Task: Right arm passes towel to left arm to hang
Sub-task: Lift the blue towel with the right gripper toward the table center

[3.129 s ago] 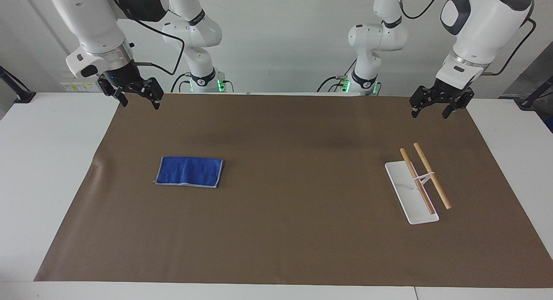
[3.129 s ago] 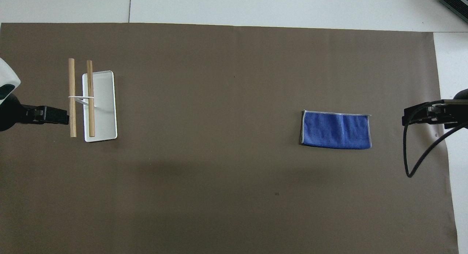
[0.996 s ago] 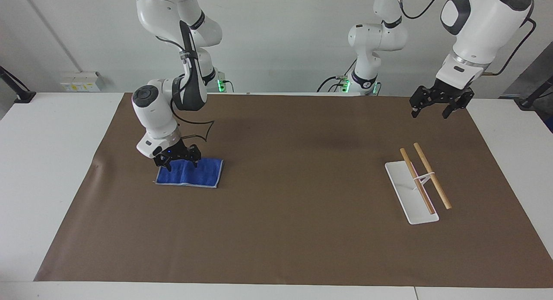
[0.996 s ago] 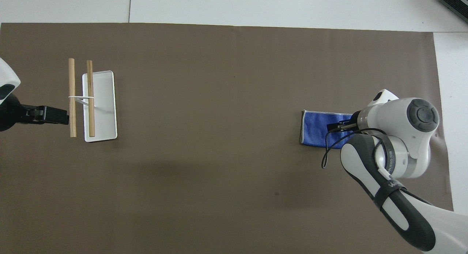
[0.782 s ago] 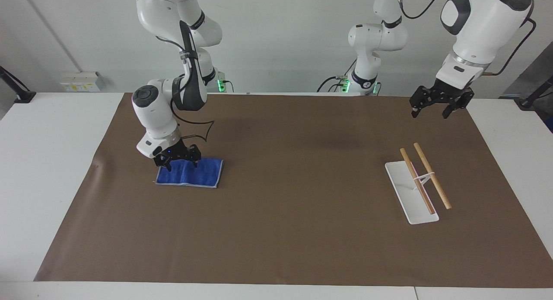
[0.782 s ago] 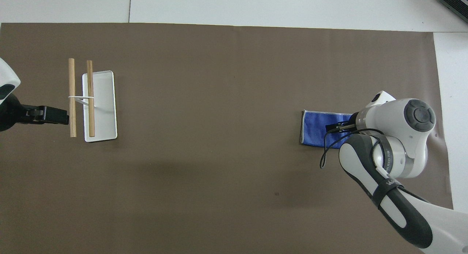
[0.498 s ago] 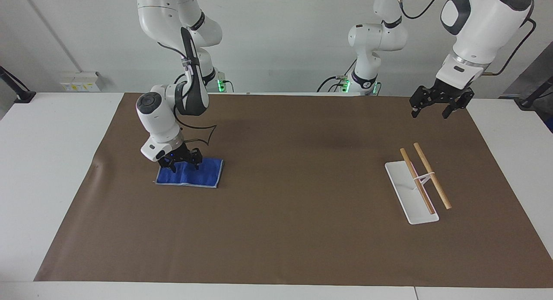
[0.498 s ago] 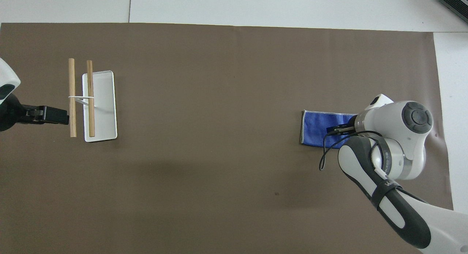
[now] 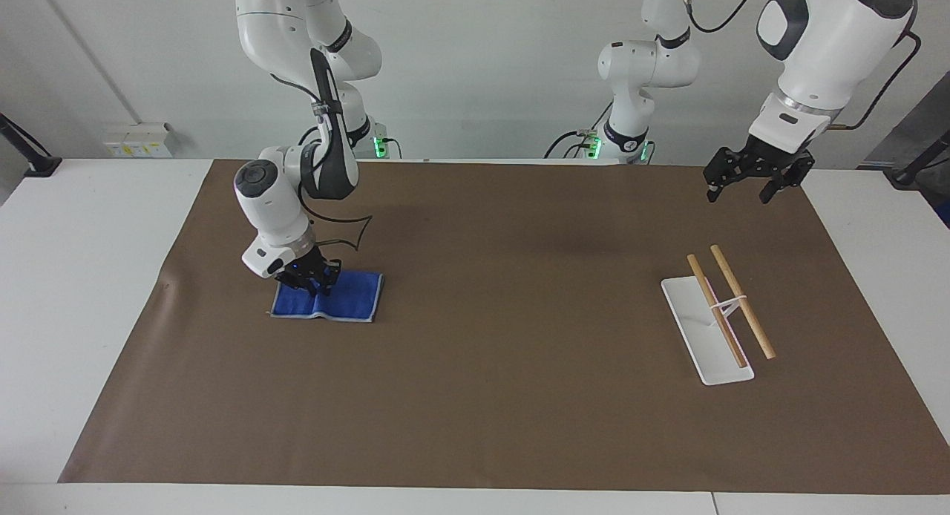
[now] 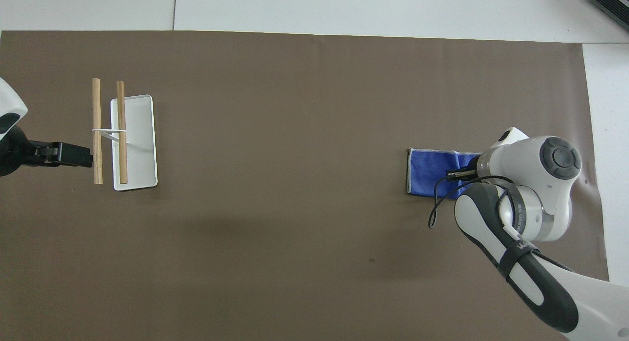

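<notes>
Towel [image 9: 338, 297] lies flat on the brown mat [image 9: 505, 396] at the right arm's end, directly under the right gripper [image 9: 310, 283], whose fingers pinch together on a bunched fold of the cloth. Left gripper [image 9: 749, 185] waits with fingers apart, hovering over the mat's edge above the 2-rod rack [image 9: 716, 329].

The right gripper [image 9: 315, 283] jaws are closing, bunching the towel [image 9: 349, 298] slightly.
</notes>
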Controlling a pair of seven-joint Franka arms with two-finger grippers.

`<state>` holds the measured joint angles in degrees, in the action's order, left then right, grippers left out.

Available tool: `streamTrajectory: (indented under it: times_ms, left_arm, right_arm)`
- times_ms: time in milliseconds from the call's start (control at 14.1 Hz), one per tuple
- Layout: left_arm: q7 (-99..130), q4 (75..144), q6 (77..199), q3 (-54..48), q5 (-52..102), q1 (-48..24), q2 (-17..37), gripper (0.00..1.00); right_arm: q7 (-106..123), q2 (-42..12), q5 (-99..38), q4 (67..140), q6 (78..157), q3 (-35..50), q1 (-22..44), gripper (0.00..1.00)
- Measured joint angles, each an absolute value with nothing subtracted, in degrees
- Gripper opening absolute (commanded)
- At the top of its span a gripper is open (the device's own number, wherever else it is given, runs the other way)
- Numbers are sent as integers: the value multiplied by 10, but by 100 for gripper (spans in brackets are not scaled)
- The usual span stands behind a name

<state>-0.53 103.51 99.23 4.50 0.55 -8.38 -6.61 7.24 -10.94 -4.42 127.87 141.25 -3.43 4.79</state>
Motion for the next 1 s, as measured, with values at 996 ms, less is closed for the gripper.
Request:
streamTrajectory:
  times_ms: [996]
  left_arm:
    - [-5,1035,992,45,6,-84,-66,100]
  right_arm:
    - [-36,-74,-237,1031,1171,-4,48,0]
